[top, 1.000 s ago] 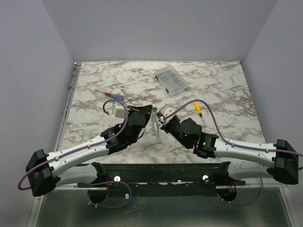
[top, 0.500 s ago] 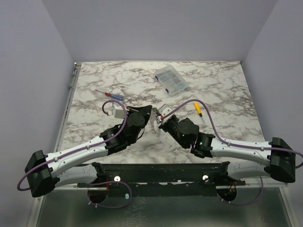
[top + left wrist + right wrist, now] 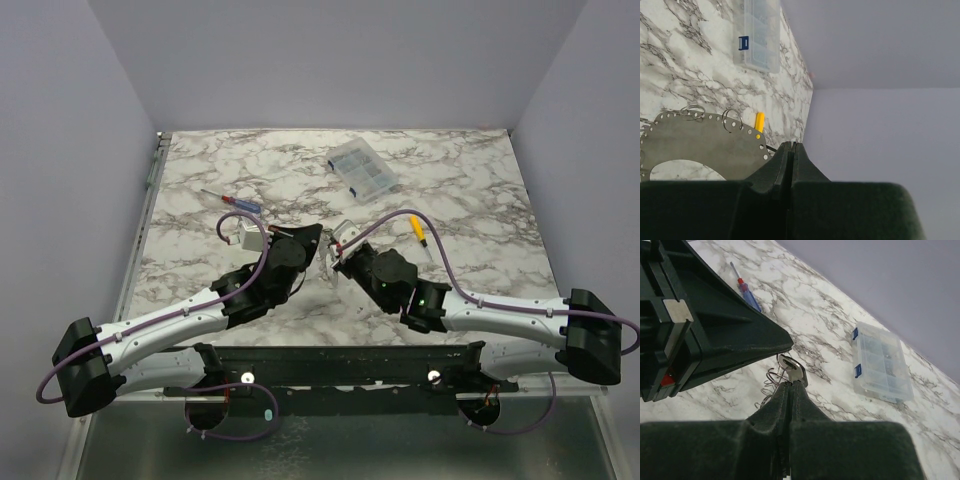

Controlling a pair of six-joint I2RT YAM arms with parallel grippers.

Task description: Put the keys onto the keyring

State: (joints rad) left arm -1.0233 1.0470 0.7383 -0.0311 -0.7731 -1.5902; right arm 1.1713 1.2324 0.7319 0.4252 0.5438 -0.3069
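Our right gripper (image 3: 790,383) pinches a silvery key (image 3: 793,371) beside wire rings (image 3: 771,381). Our left gripper (image 3: 791,145) is clenched; on what, we cannot tell.

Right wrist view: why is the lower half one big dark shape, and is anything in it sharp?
Right wrist view: the dark mass is the right gripper itself, so near the lens that its edges go soft; the key at its tips and the clear box look crisp. Left wrist view: the left gripper fills the bottom the same way. Top external view: even light, faint shadows.

Bright even light, soft faint shadows, sharp overhead, near wrist foregrounds blurred
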